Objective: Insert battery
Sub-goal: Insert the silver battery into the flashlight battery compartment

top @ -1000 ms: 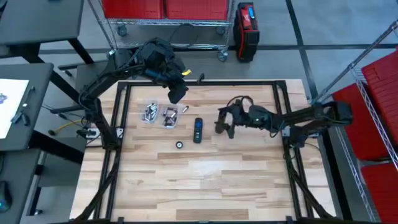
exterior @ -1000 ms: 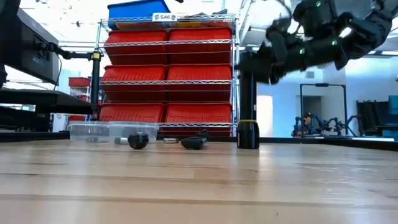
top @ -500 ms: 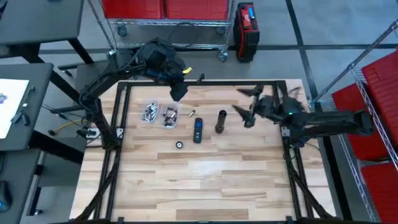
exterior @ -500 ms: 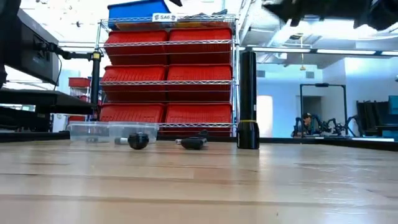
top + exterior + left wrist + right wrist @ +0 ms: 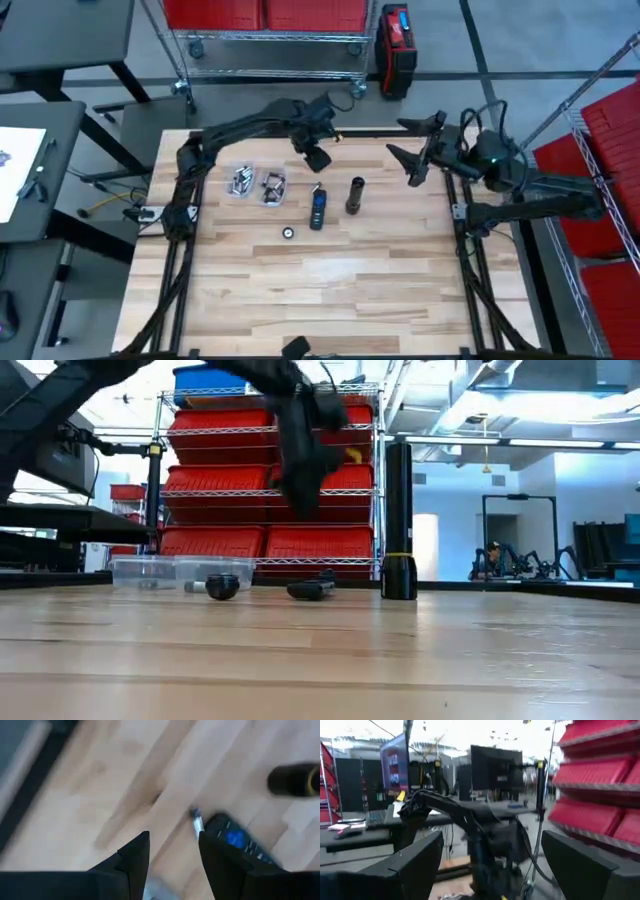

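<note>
Batteries sit in two small clear trays [image 5: 254,184] on the far left part of the wooden table [image 5: 330,290], and one loose battery [image 5: 316,188] lies just at the far end of the black remote [image 5: 318,210], apparently touching its tip. In the left wrist view that battery [image 5: 196,822] shows as a small silver cylinder beside the remote's blue button.

A moment ago the left arm was folded back over the table's far left corner; now it has stretched out along the far edge, and the left gripper [image 5: 318,157] hangs above the table just beyond the loose battery. Its fingers [image 5: 131,857] stand a little apart with nothing between them.

The right arm has pulled farther back toward the right side. One second ago its gripper was down at the black flashlight [image 5: 355,195]; half a second ago it had already let go and lifted off. Now the right gripper [image 5: 420,148] is raised near the far right of the table, fingers spread wide and holding nothing, well apart from the flashlight.

That flashlight stands upright by itself, just to the right of the remote, in the same spot as before. A small round black cap [image 5: 288,233] lies on the wood nearer the front, and has not moved.
</note>
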You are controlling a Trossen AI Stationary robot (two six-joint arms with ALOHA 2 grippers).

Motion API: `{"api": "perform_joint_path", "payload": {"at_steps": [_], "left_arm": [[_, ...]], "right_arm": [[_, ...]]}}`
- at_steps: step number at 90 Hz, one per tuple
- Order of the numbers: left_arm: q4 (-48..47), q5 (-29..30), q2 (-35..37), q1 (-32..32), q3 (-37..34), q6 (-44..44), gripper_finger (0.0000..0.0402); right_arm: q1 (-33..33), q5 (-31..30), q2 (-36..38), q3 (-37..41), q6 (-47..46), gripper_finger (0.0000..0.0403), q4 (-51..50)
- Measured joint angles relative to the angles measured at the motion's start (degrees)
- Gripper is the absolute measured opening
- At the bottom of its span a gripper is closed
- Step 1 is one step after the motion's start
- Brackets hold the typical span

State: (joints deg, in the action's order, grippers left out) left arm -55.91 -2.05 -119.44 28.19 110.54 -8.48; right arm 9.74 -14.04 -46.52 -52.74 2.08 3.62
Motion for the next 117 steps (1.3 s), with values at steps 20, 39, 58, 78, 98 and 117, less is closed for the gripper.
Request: {"api": "perform_joint_path", "payload": {"at_steps": [20, 39, 58, 78, 98, 117], "left_arm": [[7.38, -0.75, 0.13, -0.54, -11.62, -5.27, 0.015], [15.8, -0.87, 0.09, -4.8, -18.63, -7.46, 0.015], [18.09, 0.07, 0.2, -6.31, -20.76, -8.65, 0.015], [21.22, 1.52, 0.2, -6.34, -22.11, -10.11, 0.015], [23.6, 1.81, 0.69, -6.44, -27.59, -10.52, 0.015], [23.72, 1.94, 0.6, -6.46, -28.88, -9.35, 0.0098]], "right_arm": [[0.0, -0.02, 0.09, -5.46, -2.5, 0.0328, -8.91], [0.15, -0.02, 0.07, -5.7, -1.76, 0.0328, -10.32], [0.15, -0.02, 0.04, -5.7, -1.67, 0.0328, -12.54], [0.09, 0.0, 0.04, -5.7, -2.04, 0.0328, -13.59], [0.09, 0.0, 0.04, -5.7, -2.33, 0.0328, -14.78], [0.09, 0.0, 0.04, -5.7, -2.53, 0.0328, -15.58]]}}
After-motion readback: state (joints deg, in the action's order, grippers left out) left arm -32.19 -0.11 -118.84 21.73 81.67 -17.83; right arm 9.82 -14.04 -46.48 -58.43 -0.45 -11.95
